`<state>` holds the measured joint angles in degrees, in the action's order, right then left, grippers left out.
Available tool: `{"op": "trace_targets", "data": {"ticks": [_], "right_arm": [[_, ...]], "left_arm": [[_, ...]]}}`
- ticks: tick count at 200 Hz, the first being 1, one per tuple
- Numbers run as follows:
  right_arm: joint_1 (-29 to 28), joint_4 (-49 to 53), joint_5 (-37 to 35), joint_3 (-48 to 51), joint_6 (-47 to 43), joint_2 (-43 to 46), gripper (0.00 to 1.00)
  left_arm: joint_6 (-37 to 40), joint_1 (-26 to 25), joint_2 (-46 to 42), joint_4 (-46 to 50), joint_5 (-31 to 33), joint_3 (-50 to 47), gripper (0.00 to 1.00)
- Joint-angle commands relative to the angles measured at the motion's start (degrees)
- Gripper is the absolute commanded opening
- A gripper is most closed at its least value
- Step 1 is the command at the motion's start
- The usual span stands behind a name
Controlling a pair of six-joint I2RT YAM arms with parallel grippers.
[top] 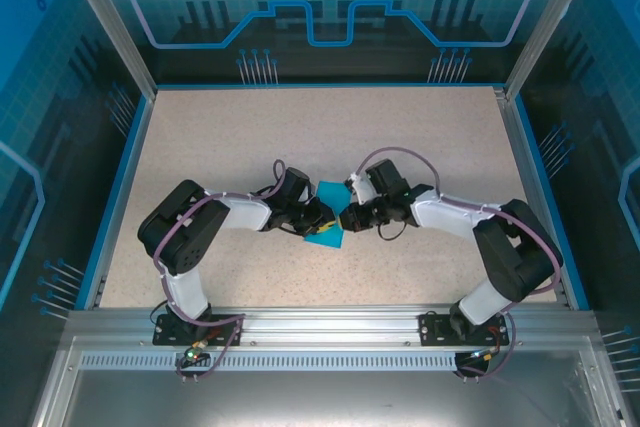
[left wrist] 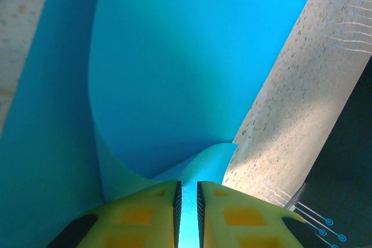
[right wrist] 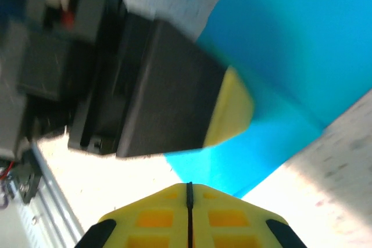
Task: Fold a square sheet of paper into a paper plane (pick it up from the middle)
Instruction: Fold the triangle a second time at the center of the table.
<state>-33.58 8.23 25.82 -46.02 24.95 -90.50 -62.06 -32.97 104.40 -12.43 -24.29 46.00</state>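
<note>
**A:** From above, what are the materials like?

**B:** The surface is speckled beige, matte and grainy. Near its middle is the sheet of paper. It is thin, bright cyan and unmarked, and it shows as two angular patches on either side of the hands.

**A:** And the arms?

**B:** The left arm and the right arm each bend at the elbow and reach inward. The left hand and the right hand meet almost tip to tip over the paper.

**A:** What does the left wrist camera show?

**B:** The paper is smooth and rises in a soft curve, part of it standing off the grainy surface. The left hand's yellow fingers have ribbed black pads and stand a little apart over the paper. A narrow cyan strip shows between them, so that hand is not gripping the sheet.

**A:** And the right wrist camera?

**B:** It is blurred. The right hand's yellow fingers are pressed together, with only a thin dark seam between them, so it is closed. The paper's lower edge lies just beyond the tips, and I cannot tell whether it is caught. One of the left hand's fingers, black with a rounded yellow tip, lies against the cyan sheet.
</note>
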Motion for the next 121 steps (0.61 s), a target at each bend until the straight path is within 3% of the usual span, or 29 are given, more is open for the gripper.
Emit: {"op": "trace_targets", "data": {"ticks": [1,47,121], "right_arm": [[-2.2,-2.5,2.1,2.0,4.6,0.2,0.07],[-5.4,-4.4,0.5,1.9,7.8,-2.4,0.06],[-4.8,-6.3,-2.1,1.7,11.1,-4.7,0.06]], "left_arm": [[-0.5,-0.5,1.4,1.6,0.8,0.1,0.19],[-0.5,-0.5,1.7,1.5,0.6,0.2,0.19],[-0.5,-0.5,1.6,1.5,0.4,0.2,0.19]]}}
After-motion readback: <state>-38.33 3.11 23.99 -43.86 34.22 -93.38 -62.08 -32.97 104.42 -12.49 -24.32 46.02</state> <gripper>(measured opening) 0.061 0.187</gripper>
